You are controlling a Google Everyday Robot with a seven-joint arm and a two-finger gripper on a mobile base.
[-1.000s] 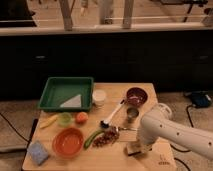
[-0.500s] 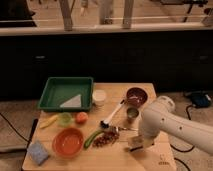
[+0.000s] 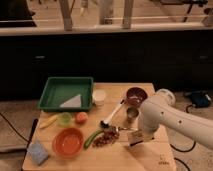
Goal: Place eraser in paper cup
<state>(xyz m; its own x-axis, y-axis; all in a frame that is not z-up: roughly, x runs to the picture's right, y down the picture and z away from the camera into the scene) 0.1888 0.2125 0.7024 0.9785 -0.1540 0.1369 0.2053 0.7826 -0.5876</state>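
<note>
Camera view; pincer (image 3: 138,133) at the end of the white arm (image 3: 165,116), low over the right front of the bench (image 3: 150,161); eraser (image 3: 133,138) directly at the pincer, tan block; the pincer is shut and clear of the bench surface, but cannot tell whether it is pinching the block. Paper cup (image 3: 99,96) upright just beside the green tray (image 3: 66,92), well apart from the eraser, up-left of it; a spoon (image 3: 112,114) and a metal cup (image 3: 132,114) lie between. Judgement: grasp stage at most; transfer across to the cup and release inside not yet done; most of the task remains.
</note>
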